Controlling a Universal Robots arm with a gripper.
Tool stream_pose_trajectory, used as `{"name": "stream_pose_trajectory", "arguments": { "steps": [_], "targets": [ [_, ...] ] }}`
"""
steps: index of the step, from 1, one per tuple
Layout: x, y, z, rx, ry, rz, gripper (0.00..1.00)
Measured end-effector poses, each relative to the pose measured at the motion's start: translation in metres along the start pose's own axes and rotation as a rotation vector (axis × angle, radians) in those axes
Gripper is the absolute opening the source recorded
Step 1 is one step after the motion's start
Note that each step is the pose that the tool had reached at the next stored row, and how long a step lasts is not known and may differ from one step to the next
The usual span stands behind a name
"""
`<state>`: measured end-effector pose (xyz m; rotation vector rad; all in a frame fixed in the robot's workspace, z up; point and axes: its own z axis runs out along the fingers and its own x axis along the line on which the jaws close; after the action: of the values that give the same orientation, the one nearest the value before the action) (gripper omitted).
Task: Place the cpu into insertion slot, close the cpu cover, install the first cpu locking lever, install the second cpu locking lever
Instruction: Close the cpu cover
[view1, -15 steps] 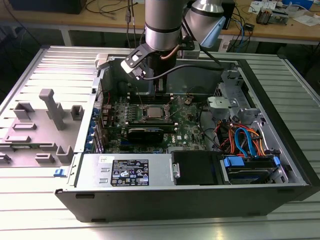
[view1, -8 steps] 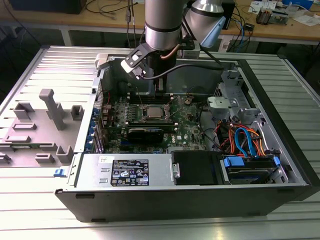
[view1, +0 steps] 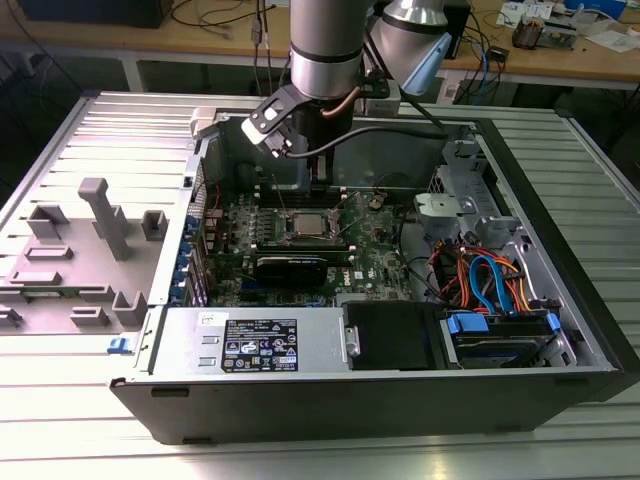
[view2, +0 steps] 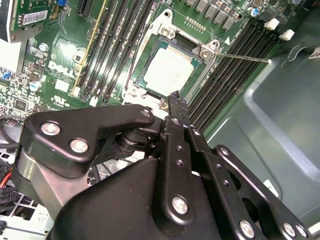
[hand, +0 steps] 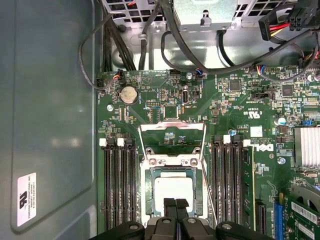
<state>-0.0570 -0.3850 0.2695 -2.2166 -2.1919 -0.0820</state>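
Gripper is low over the motherboard, jaws pressed together, nothing between them. In the first wrist view its tips overlap the near edge of the cpu; can't tell if they touch it. The second wrist view shows the same, tips pointing at that edge.

Cpu lies flat in the insertion slot, silver top up, square with the metal frame.

Cpu cover is open, swung up on the far side of the slot, with green board visible through its window.

2 thin wire levers, 1 on each side of the slot, slant past the frame. Neither is over the cover.

Memory slots sit in 2 banks either side of the slot. A coin battery is beyond the cover.

In the exterior view the arm comes straight down into the open computer case. A black graphics card is just beside the slot. The power supply runs along the near wall. Orange and blue cables are toward the exterior view's right.

Case lies on a ribbed metal worktop. A grey fixture tray sits beside it at the exterior view's left.
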Motion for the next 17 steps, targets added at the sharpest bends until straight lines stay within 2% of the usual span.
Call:
{"name": "stream_pose_trajectory", "arguments": {
  "steps": [10,17],
  "targets": [
    [0.0001,0.0000,-0.0014,0.0000,0.0000,0.000,0.11],
    [0.0003,0.0001,-0.0059,0.0000,-0.0001,0.000,0.11]
  ]
}}
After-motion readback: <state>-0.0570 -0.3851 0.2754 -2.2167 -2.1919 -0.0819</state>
